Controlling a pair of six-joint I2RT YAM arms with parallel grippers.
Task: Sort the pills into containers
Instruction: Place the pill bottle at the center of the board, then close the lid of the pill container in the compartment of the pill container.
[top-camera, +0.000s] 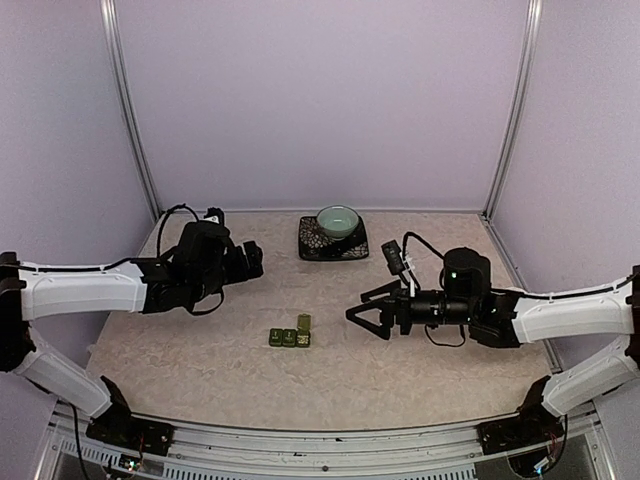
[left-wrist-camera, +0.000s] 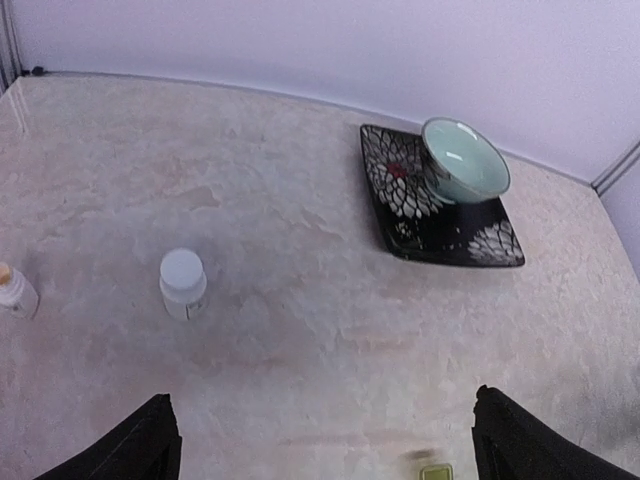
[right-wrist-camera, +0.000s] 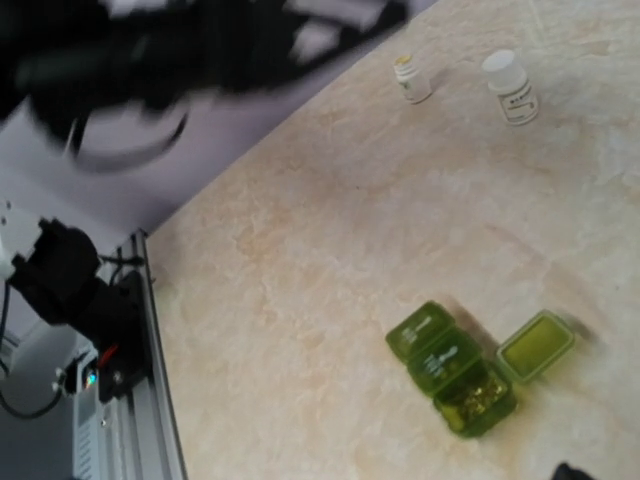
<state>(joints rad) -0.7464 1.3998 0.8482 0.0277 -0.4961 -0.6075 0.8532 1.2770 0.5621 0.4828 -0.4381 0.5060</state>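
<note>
Pale lavender walls close in a mottled beige tabletop (top-camera: 200, 370), with both arms reaching in from the near edge.

The left gripper (top-camera: 252, 262) hangs above the table at the left. In its wrist view its two dark fingers (left-wrist-camera: 150, 440) stand far apart at the bottom corners, with only bare table between them. Ahead of it and to its left stands a white-capped pill bottle (left-wrist-camera: 183, 283). A smaller bottle with a yellowish top (left-wrist-camera: 12, 290) sits farther left, cut by the frame edge.

The containers (top-camera: 290, 337), a dark green strip of three joined compartments, lie on the table between the two grippers and touch neither. They sit to the right of the left gripper and nearer the arm bases, and just left of the right gripper's tips. In the left wrist view only a green corner shows at the bottom edge, near the right-hand finger. From the right wrist, the strip lies ahead of and below that gripper. Its end compartment is open, with its lid (right-wrist-camera: 537, 345) folded out flat beside it and small yellowish-brown pills (right-wrist-camera: 475, 395) inside. The other two lids are down.

Beyond the right gripper, toward the back wall, a teal bowl (top-camera: 338, 220) rests on a black square plate with a white floral pattern (top-camera: 312, 245).

The right gripper (top-camera: 358, 308) points left toward the strip, jaws spread wide and holding nothing.
</note>
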